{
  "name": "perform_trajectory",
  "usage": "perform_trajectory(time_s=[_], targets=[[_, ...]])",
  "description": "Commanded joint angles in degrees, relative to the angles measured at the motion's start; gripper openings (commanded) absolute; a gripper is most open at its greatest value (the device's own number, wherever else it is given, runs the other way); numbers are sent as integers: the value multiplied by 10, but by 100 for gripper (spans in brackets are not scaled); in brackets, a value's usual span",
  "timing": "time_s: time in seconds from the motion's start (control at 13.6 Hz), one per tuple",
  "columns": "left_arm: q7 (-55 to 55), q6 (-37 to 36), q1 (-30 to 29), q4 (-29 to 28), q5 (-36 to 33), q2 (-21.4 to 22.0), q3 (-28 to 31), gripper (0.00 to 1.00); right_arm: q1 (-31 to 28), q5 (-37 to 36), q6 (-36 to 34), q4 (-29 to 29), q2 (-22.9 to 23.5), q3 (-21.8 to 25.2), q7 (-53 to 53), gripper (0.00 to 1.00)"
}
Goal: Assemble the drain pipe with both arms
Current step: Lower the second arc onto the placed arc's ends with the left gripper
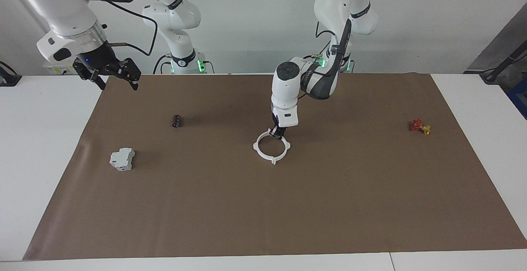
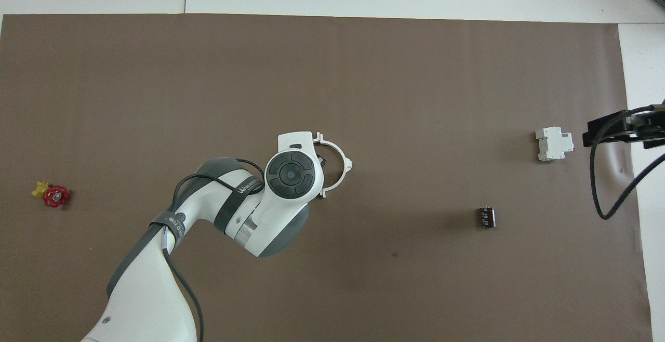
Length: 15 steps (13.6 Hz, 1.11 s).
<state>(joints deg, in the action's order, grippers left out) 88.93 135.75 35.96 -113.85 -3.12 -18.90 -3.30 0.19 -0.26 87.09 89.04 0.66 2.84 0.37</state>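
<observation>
White plastic makes up the drain pipe ring, which lies flat near the middle of the brown mat, its two half-arcs joined into one circle with small tabs sticking out. The left gripper points straight down at the ring's edge nearest the robots, at the tab where the halves meet; its fingertips stand close together there, but I cannot tell whether they pinch the plastic or have let go of it. In the overhead view the left arm's wrist hides that half of the ring.

The right gripper waits in the air, well apart from the ring, over the mat's corner at the right arm's end, its fingers spread wide and holding nothing. Below it on the mat lie a small dark cylinder and a white block. A red-and-yellow valve sits toward the left arm's end, well away from the left gripper.
</observation>
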Motion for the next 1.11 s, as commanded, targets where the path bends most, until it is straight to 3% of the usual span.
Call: perform_trajectory(time_s=[0.0,0.3,0.52,0.66,0.74,0.96,1.03], targets=[[12,8,10,-7,-11,0,8,31,-3,9,11,16,-11,0,-14,100],[12,7,10,-7,-11,0,8,47,-4,9,11,16,-11,0,-14,100],[12,2,10,-3,-11,0,8,65,-3,9,11,16,-11,0,-14,100],[12,-23,10,13,-12,0,8,68,-4,9,11,16,-11,0,-14,100],[12,-49,10,28,-14,2,9,78,-4,9,11,16,-11,0,-14,100],[-4,-136,-15,71,-15,52,10,100,-4,9,11,16,-11,0,-14,100],[-32,-163,-35,72,-15,82,8,100,-3,9,11,16,-11,0,-14,100]])
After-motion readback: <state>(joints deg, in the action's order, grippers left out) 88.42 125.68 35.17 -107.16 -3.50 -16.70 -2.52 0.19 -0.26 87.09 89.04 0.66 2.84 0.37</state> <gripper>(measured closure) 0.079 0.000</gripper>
